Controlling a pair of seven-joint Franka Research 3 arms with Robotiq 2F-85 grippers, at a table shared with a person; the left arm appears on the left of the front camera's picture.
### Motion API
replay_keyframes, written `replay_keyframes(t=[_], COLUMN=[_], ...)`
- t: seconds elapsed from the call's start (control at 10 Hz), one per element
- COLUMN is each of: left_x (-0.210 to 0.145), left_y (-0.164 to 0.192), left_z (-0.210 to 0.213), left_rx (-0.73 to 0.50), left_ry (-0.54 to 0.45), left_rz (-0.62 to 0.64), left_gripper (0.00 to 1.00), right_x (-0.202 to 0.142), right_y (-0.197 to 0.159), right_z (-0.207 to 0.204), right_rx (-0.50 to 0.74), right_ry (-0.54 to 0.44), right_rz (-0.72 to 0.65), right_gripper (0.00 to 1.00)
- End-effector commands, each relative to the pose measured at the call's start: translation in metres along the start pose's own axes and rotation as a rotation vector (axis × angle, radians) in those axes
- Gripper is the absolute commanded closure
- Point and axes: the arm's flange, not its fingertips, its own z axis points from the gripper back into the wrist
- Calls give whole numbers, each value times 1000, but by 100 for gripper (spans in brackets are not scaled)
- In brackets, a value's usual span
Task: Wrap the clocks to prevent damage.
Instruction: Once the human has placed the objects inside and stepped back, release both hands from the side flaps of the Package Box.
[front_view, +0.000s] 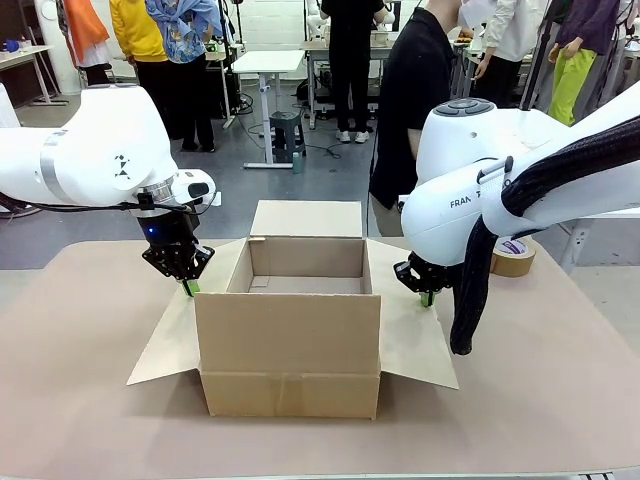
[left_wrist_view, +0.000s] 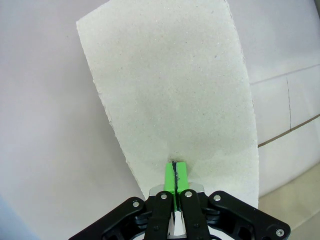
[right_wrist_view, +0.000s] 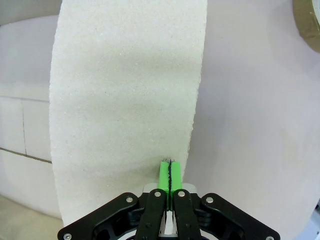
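On the bench (front_view: 70, 400), the open cardboard box (front_view: 290, 330) has the left end effector (front_view: 189, 288) at nine o'clock, tip on the left flap (front_view: 165, 350), and the right end effector (front_view: 427, 298) at three o'clock, tip on the right flap (front_view: 415, 340), both with green pads (left_wrist_view: 169, 177) pressed together, with a tape roll (front_view: 512, 257) at two o'clock.

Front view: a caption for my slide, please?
Left gripper and right gripper, shut, touch side flaps of the open box.

The table (front_view: 80, 400) bears an open cardboard box (front_view: 290, 345) at its middle and, seemingly, a tape roll (front_view: 513, 257) far right.
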Motion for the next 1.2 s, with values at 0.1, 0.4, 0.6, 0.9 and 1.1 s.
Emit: replay_keyframes(t=[0.1, 0.4, 0.6, 0.9, 1.1], left_x=[0, 0, 0, 0, 0], left_y=[0, 0, 0, 0, 0], left_z=[-1, -1, -1, -1, -1], left_rx=[5, 5, 5, 5, 5], left_ry=[2, 2, 2, 2, 2], left_rz=[6, 6, 6, 6, 6], left_gripper=[100, 100, 100, 100, 100], right_x=[0, 0, 0, 0, 0], right_y=[0, 0, 0, 0, 0], right_z=[-1, -1, -1, -1, -1], right_rx=[-7, -7, -7, -7, -7], right_ry=[0, 0, 0, 0, 0], right_rz=[3, 3, 3, 3, 3], right_gripper=[99, 99, 99, 99, 99])
